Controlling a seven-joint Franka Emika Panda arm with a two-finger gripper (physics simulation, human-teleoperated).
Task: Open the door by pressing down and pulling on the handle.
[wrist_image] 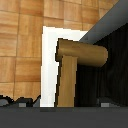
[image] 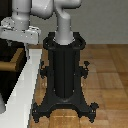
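The door [wrist_image: 107,75] is a very dark panel set in a white frame [wrist_image: 50,65]. In the exterior view the door [image: 6,80] is at the left edge, with the frame [image: 25,85] beside it. The tan handle [wrist_image: 75,54] is a short lever bar on a round stem. It fills the middle of the wrist view and also shows in the exterior view [image: 16,56]. My gripper [wrist_image: 62,102] is open, with a dark fingertip [wrist_image: 15,101] low on either side of the handle's lever bar. In the exterior view the gripper [image: 15,42] hangs just above the handle.
The black robot pedestal [image: 65,70] stands in the middle on a wooden floor [image: 110,75], with its spread feet close to the frame. The white arm reaches from the top of the pedestal towards the exterior view's left.
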